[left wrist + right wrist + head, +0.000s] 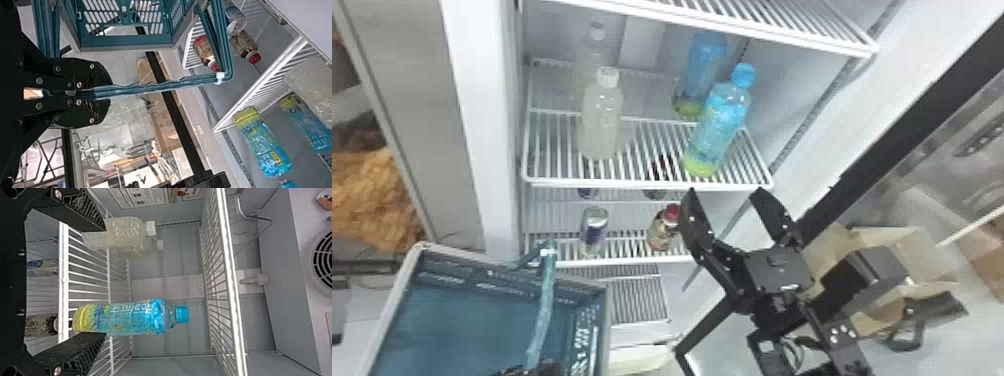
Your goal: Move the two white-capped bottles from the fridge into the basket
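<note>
The front white-capped bottle (602,120) stands upright on the fridge's middle shelf at the left, with the other white-capped bottle (588,62) behind it. My right gripper (726,194) is open just outside that shelf, below and right of both. In the right wrist view, the right gripper (104,281) has the front white-capped bottle (127,232) near one finger and the rear one (141,247) beyond. The left gripper (532,371) is at the bottom edge, holding the basket (507,272); in the left wrist view, the left gripper (107,93) is shut on the basket's handle (156,85).
Two blue-capped bottles share the middle shelf; the front one (717,125) stands near its right front edge. A can (594,230) and a red-capped bottle (664,230) stand on the shelf below. An upper shelf (742,31) spans overhead. A cardboard box (897,240) lies behind the right arm.
</note>
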Controlling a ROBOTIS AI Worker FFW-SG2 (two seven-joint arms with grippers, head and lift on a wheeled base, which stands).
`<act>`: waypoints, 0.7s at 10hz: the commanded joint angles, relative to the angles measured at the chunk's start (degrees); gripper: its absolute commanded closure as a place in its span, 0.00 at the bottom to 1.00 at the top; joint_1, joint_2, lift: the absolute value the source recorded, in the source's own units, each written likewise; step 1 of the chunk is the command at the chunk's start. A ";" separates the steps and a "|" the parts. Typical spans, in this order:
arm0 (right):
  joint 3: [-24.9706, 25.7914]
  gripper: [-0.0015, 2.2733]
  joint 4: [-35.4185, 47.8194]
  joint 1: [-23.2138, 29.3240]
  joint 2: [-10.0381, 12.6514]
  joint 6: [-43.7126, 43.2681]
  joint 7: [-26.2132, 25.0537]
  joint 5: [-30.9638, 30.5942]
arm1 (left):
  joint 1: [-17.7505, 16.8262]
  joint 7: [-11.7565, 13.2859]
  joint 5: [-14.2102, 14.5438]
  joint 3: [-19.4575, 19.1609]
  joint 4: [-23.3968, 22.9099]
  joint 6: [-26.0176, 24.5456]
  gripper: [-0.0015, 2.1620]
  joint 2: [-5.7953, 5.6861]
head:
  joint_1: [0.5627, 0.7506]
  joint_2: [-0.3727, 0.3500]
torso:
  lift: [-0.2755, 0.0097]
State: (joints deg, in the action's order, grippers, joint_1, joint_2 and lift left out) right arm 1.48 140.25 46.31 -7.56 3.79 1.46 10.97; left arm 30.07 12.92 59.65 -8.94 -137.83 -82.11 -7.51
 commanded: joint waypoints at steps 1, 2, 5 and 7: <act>-0.11 0.04 -0.12 -0.05 0.00 0.00 -0.06 0.00 | 0.16 0.00 0.11 -0.08 0.09 0.13 0.56 0.04 | 0.70 0.03 | 0.97; -0.45 0.04 -0.97 -0.75 -0.26 0.00 0.03 0.00 | 0.30 0.00 0.11 -0.20 0.09 0.13 0.56 0.04 | 0.70 0.03 | 0.97; -4.91 0.04 -6.31 -7.08 -2.64 0.00 0.03 -0.11 | 0.44 0.00 0.22 -0.20 -0.05 0.13 0.56 0.13 | 0.70 0.06 | 0.97; -5.82 0.04 -10.39 -11.86 -2.72 0.00 0.74 -0.80 | 0.44 0.00 0.34 -0.31 -0.05 0.13 0.56 0.13 | 0.70 0.13 | 0.97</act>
State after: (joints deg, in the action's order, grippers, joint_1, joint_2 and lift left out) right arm -4.09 130.91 35.72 -10.27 3.79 2.18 10.39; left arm 30.51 12.92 59.97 -9.18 -137.83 -81.95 -7.38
